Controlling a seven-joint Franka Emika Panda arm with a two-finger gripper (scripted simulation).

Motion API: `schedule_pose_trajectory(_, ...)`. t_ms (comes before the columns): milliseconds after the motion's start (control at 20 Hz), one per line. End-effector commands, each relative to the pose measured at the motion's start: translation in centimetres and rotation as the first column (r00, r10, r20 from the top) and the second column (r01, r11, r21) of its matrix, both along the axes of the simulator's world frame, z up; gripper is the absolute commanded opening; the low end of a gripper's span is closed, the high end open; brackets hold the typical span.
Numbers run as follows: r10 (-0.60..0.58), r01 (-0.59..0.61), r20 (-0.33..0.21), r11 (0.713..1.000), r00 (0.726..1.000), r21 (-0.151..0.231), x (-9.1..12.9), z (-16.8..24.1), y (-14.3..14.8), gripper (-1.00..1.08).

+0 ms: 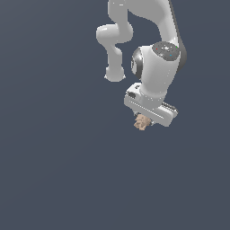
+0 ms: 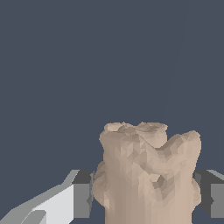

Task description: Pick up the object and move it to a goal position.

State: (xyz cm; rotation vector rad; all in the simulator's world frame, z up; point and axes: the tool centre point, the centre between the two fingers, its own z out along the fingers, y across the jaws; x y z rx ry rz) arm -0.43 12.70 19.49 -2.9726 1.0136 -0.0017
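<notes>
The object (image 1: 142,121) is a small tan, lumpy chunk that pokes out just below the white hand of the arm in the exterior view. In the wrist view the object (image 2: 146,175) fills the space between the two dark finger pads (image 2: 83,194), which press against its sides. My gripper (image 1: 144,120) is shut on it. The fingers themselves are mostly hidden behind the hand in the exterior view. No goal marker shows in either view.
The white arm (image 1: 157,67) reaches down from the top of the exterior view. Around it lies a plain dark grey-blue surface (image 1: 54,170) with no other objects in view.
</notes>
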Motion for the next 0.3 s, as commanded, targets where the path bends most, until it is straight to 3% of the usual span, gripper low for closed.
schedule_pose_trajectory(0,0.0,0.0,-0.001,1.0,1.0,-0.001,-0.25,1.13,0.25,-1.0)
schedule_pose_trajectory(250,0.0,0.0,-0.001,1.0,1.0,-0.001,-0.38,1.98,0.46,-1.0)
